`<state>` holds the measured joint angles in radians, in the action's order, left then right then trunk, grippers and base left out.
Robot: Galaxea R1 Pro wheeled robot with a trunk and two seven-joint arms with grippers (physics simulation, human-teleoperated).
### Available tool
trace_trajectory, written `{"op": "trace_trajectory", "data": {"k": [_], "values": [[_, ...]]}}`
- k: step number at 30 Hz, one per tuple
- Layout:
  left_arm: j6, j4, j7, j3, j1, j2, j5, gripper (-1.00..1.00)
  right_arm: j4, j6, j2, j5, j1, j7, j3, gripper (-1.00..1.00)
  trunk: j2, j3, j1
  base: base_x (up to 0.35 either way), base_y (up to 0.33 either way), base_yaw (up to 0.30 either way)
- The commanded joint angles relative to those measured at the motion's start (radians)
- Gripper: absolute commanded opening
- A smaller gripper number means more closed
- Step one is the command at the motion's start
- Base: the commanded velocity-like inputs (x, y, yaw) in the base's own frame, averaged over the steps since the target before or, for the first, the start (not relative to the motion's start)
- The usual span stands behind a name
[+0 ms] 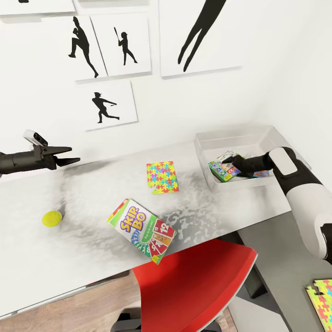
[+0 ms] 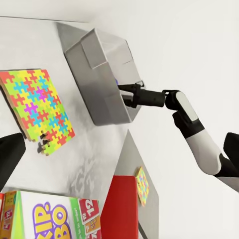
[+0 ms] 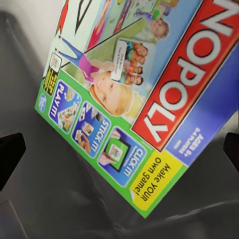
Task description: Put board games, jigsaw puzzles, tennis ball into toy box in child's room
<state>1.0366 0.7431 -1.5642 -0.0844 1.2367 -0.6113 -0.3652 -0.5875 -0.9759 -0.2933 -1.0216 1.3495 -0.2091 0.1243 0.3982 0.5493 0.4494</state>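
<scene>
Reaching into the toy box [image 1: 203, 140], right gripper [image 1: 234, 161] sits open over the Monopoly box [image 1: 224, 170] already inside. Left gripper [image 1: 68, 155] open, empty. Left: SKIP-BO box [image 1: 141, 229], tennis ball [image 1: 52, 218], jigsaw puzzle [image 1: 162, 176].

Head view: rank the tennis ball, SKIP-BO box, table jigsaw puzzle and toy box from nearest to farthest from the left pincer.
1. tennis ball, just below the left pincer.
2. SKIP-BO box and jigsaw puzzle, mid-table; too close to call.
3. toy box, far right end.
</scene>
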Motion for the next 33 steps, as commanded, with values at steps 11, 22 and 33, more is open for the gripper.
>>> {"op": "trace_trajectory", "data": {"k": [11, 22, 33], "values": [[0.011, -0.001, -0.007, -0.003, 0.001, -0.001, 0.000, 1.00, 0.015, 0.007, -0.001, -0.011, 0.002, -0.009, 0.006, 1.00, 0.002, 0.002, 0.001, 0.000, 0.000, 0.000], [0.011, -0.001, -0.007, -0.003, 0.002, -0.001, 0.000, 1.00, 0.026, 0.038, 0.004, 0.029, 0.002, -0.008, 0.006, 1.00, 0.002, 0.002, 0.001, 0.000, 0.000, 0.000], [0.011, 0.001, -0.007, -0.004, 0.002, -0.002, 0.000, 1.00, 0.059, 0.073, 0.004, 0.049, 0.001, 0.002, 0.006, 1.00, 0.002, 0.002, 0.001, 0.000, 0.000, 0.000]]}}
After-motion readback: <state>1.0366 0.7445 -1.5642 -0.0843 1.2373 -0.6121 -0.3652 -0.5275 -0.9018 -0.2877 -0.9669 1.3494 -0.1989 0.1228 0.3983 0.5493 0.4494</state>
